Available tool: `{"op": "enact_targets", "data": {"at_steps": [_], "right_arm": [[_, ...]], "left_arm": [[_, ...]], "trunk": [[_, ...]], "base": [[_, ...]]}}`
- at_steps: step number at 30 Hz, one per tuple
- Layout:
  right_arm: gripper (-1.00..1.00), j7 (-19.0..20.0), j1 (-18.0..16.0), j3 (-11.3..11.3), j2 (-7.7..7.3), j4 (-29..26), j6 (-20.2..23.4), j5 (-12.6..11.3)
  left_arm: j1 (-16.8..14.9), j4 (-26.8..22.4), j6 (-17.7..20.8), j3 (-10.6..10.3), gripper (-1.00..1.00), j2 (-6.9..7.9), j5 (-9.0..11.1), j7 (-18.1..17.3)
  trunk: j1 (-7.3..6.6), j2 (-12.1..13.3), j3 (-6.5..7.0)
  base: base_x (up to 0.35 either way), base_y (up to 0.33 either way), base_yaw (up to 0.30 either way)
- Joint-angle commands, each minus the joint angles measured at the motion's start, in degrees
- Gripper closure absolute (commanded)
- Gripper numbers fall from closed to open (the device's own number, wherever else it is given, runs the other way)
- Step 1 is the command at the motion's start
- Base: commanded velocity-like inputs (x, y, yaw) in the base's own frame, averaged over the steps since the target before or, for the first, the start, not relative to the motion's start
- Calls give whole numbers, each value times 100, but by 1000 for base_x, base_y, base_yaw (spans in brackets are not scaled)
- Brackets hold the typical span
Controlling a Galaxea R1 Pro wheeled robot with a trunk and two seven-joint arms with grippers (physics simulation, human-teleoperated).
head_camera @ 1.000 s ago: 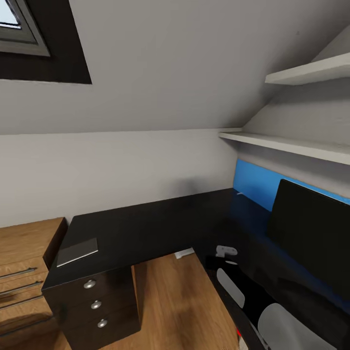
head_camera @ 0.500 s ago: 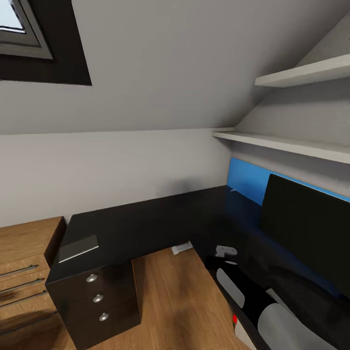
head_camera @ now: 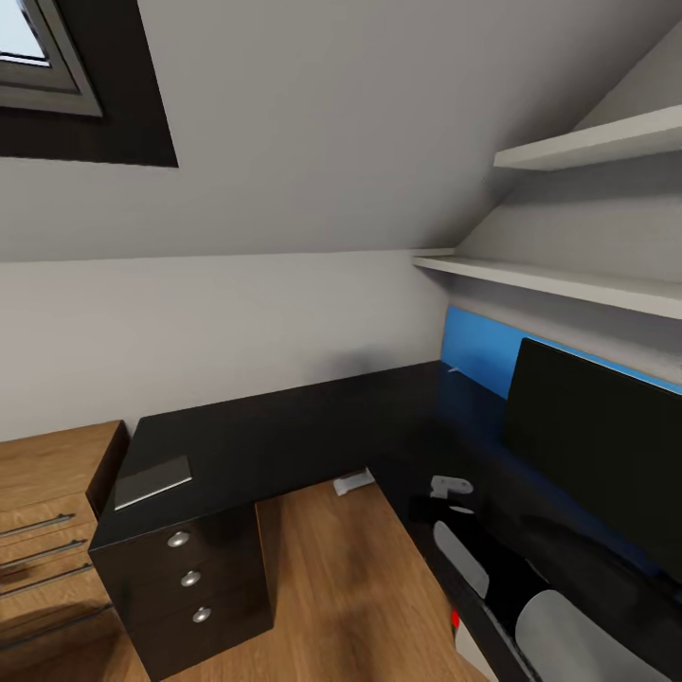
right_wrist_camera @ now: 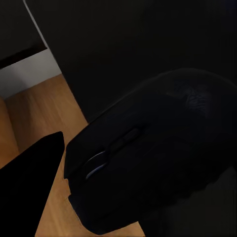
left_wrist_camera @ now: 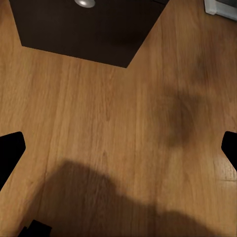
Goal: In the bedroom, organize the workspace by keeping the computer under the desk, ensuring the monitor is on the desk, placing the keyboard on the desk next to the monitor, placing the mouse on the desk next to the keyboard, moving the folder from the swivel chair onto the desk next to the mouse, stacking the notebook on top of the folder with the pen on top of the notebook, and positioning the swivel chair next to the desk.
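Note:
The black-topped desk (head_camera: 313, 426) runs along the wall and turns right, with the blue back panel behind. The monitor (head_camera: 597, 455) stands on its right wing, black screen facing out. A thin grey notebook (head_camera: 152, 481) lies on the desk's left end above the drawers. In the right wrist view the dark mouse (right_wrist_camera: 163, 148) looms close, and my right gripper (right_wrist_camera: 98, 187) is shut on it, one black finger (right_wrist_camera: 29, 182) showing beside it. My right arm (head_camera: 461, 559) reaches over the desk's inner edge. Over bare wood floor, my left gripper (left_wrist_camera: 118, 148) is open and holds nothing.
A dark drawer unit (head_camera: 189, 578) with round silver knobs stands under the desk's left end. A light wood cabinet (head_camera: 47, 511) stands to its left. White shelves (head_camera: 568, 279) hang above the monitor. The white bottom of the computer case rests on the floor at the inner corner.
The head view has swung a little, so more of the monitor shows. My right arm sits slightly lower and further right in the picture. The notebook has not moved on the desk.

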Motion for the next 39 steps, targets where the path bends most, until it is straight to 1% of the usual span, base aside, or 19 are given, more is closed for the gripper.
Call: {"op": "enact_targets", "data": {"at_steps": [1,2,4,5,6,7,9,13,15,17,18,19,22,23,24,25,30,35,39], "right_arm": [[100,-46,-6,34,-42,-31,17,-44],[100,-44,-6,34,-114,-88,24,-46],[100,-43,-6,35,-189,-148,33,-50],[100,-42,-6,35,-265,-195,65,-53],[100,-42,-6,35,-299,-213,95,-54],[100,-39,-6,33,-355,-242,189,-53],[100,-28,-6,26,-401,-260,313,-52],[100,4,-6,0,-626,-319,661,-56],[100,7,-6,-3,-691,-349,733,-57],[100,11,-6,-18,-817,-387,977,-58],[100,18,-6,-30,-843,-393,1044,-59],[100,67,-6,-91,-882,-399,1178,-59],[100,332,-6,-266,-939,-394,1478,-49],[100,396,-6,-289,-951,-390,1547,-48],[100,571,-6,-332,-991,-381,1745,-42],[100,651,-6,-349,-1013,-376,1840,-39],[100,775,-6,-374,-1054,-358,1994,-27],[100,791,-6,-378,-1065,-343,2029,-23],[100,793,-6,-372,-1065,-194,2048,-9]], "left_arm": [[-1,-3,-18,-38,-100,6,61,-14],[-1,-3,-18,-39,-100,7,61,-14],[-1,-3,-18,-39,-100,7,61,-14],[-1,-3,-18,-39,-100,6,61,-14],[-1,-3,-18,-39,-100,5,61,-14],[-1,-3,-18,-39,-100,3,61,-14],[-1,-3,-18,-39,-100,2,61,-14],[-1,-3,-18,-39,-100,0,61,-14],[-1,-3,-18,-39,-100,0,61,-14],[-1,-3,-18,-39,-100,-1,61,-14],[-1,-3,-18,-39,-100,-1,61,-14],[-1,-3,-18,-39,-100,-1,61,-14],[-1,-3,-18,-39,-100,-1,61,-14],[-1,-3,-18,-39,-100,-1,61,-14],[-1,-3,-18,-39,-100,-1,61,-14],[-1,-3,-18,-39,-100,-1,61,-14],[-1,-3,-18,-39,-100,-1,61,-14],[-1,-3,-18,-39,-100,4,61,-14],[-1,-3,-18,-24,-100,9,61,-14]], "trunk": [[1,-5,-7],[1,-5,-7],[1,-5,-7],[1,-5,-7],[1,-5,-7],[1,-5,-7],[1,-5,-7],[1,-5,-7],[1,-5,-7],[1,-5,-7],[1,-5,-7],[1,-5,-7],[1,-5,-7],[1,-5,-7],[1,-5,-7],[1,-5,-7],[1,-5,-7],[1,-5,-7],[1,-5,-7]], "base": [[0,0,0],[0,0,0],[0,0,0],[0,0,0],[0,0,0],[0,0,0],[0,0,0],[0,0,0],[0,0,0],[0,0,0],[0,0,0],[0,0,0],[0,0,0],[0,0,0],[0,0,0],[0,0,0],[0,0,0],[0,0,0],[0,0,0]]}}
